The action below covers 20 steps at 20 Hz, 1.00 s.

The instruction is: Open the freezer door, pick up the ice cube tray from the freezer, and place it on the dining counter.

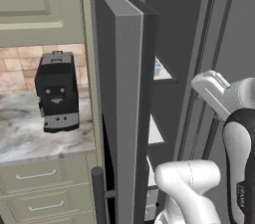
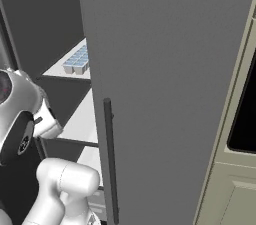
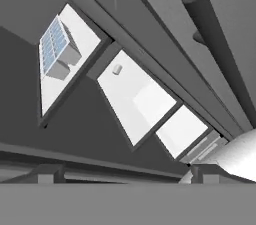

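Ice cube tray (image 3: 54, 49), small pale-blue rectangular grid with white sides, sits on an upper white shelf (image 3: 80, 44) inside the dark-grey freezer (image 2: 45, 29), up and to the left of the jaws in the hand view, well apart from them. Long axis of the tray runs into the shelf, front to back, so a short end likely faces the opening. Gripper (image 3: 125, 176): two dark finger tips stand wide apart, nothing between them.

Matte-grey freezer door (image 1: 122, 108) is swung open; its long dark bar handle (image 1: 98, 193) is low in the left base view. The plain grey neighbouring door (image 2: 170, 104) with its dark vertical handle (image 2: 110, 164) sits just right of the jaws.

Hard to make out:
- tray's far end, partly cut by the door edge in the right base view
- small pale item on the shelf below, too small to identify
- lowest shelves, blocked by the arm
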Available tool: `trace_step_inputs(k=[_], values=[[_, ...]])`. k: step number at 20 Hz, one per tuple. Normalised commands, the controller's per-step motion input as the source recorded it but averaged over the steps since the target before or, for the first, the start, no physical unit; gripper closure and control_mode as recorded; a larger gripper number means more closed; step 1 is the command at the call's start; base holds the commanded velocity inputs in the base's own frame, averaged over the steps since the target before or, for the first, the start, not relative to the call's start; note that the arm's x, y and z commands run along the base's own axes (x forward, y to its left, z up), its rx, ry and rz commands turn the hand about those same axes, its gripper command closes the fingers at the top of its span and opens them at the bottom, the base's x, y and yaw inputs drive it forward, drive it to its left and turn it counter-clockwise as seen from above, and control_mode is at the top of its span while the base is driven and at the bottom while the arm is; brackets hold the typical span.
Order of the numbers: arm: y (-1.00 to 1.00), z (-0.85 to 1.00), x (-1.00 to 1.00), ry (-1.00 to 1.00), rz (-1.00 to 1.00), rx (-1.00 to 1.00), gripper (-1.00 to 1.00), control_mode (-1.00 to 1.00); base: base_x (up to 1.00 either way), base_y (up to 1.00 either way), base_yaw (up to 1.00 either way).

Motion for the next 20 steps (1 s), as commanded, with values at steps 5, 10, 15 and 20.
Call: trace_step_inputs(k=[5,10,15,20], values=[[0.31,0.39,0.06,0.02,-0.03,0.12,-1.0,-1.0,0.0,0.0,0.0],[0.14,0.41,0.32,0.07,0.0,0.1,-1.0,-1.0,0.0,0.0,0.0],[0.02,0.18,0.45,0.11,-0.02,0.01,-1.0,-1.0,0.0,0.0,0.0],[0.0,0.0,0.92,0.07,-0.14,0.0,-1.0,-1.0,0.0,0.0,0.0]])
